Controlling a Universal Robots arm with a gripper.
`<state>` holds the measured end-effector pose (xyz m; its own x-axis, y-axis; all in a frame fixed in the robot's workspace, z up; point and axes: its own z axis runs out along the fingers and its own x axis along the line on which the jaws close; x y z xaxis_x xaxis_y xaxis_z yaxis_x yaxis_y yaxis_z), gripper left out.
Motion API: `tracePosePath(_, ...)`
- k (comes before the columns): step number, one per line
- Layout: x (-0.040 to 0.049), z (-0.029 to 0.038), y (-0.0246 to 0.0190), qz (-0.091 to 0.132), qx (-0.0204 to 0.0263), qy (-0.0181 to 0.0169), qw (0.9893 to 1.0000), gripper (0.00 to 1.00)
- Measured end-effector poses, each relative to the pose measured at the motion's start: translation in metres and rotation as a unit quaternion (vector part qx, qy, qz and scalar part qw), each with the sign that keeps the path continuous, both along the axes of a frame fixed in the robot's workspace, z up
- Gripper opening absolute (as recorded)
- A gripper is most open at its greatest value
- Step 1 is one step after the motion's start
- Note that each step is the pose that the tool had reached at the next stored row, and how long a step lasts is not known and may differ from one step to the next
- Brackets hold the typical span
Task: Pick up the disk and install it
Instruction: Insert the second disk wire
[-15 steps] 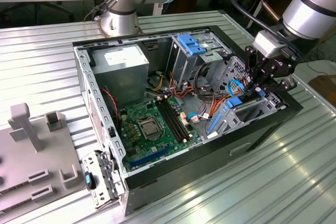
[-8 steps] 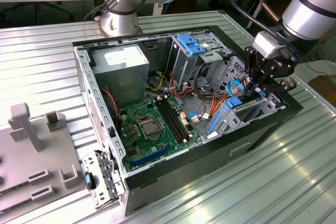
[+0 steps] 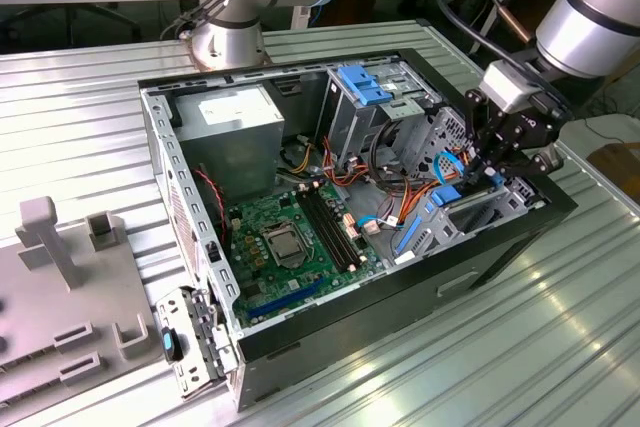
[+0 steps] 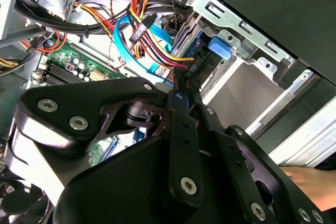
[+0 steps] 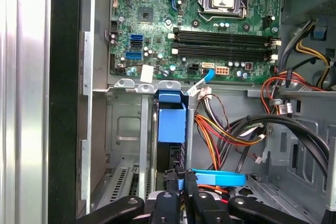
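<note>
The disk point(image 5: 172, 121) stands on edge in the grey drive bay point(image 5: 123, 129) at the front corner of the open computer case point(image 3: 300, 327), its blue rail facing up and its dark body point(image 5: 174, 157) below. In the exterior view the disk point(image 3: 443, 194) sits low in the bay at the case's right end. My gripper point(image 5: 181, 182) reaches down into the bay with its fingers point(image 5: 191, 186) close together on the disk's near edge. In the second wrist view the disk's blue end point(image 4: 219, 46) shows just beyond the gripper point(image 4: 181, 95).
Bundles of orange, red and blue cables point(image 5: 220, 135) run beside the bay. The motherboard point(image 3: 290, 237) lies in the case floor, and a grey drive cage with a blue latch point(image 3: 362, 84) stands behind. A grey fixture plate point(image 3: 70, 297) lies at the exterior view's left. A hand point(image 4: 307, 174) shows outside the case.
</note>
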<state>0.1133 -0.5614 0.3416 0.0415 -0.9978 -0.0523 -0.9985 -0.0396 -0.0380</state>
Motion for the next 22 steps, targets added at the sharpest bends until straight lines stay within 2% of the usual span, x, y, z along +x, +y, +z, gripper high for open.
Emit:
tracePosePath(5,0.0,-0.0041,0.0001,0.0,0.0064,0.0,1.0,0.16)
tracePosePath(9,0.0,-0.0054,-0.0003,0.0,0.0075,0.0,1.0,0.16)
tracePosePath(12,0.0001,-0.0036,-0.0013,0.0,0.006,0.0,1.0,0.16)
tracePosePath(14,0.0,-0.0036,-0.004,0.0,0.0061,0.0001,1.0,0.16)
tracePosePath(16,0.0,-0.0059,-0.0059,0.0,0.0089,0.0,1.0,0.16)
tracePosePath(20,0.0,-0.0073,-0.007,0.0,0.0124,0.0,0.9999,0.16)
tracePosePath(21,0.0,-0.0076,-0.007,0.0,0.0129,0.0,0.9999,0.16)
tracePosePath(22,0.0,-0.0059,-0.0078,0.0,0.0115,0.0001,0.9999,0.16)
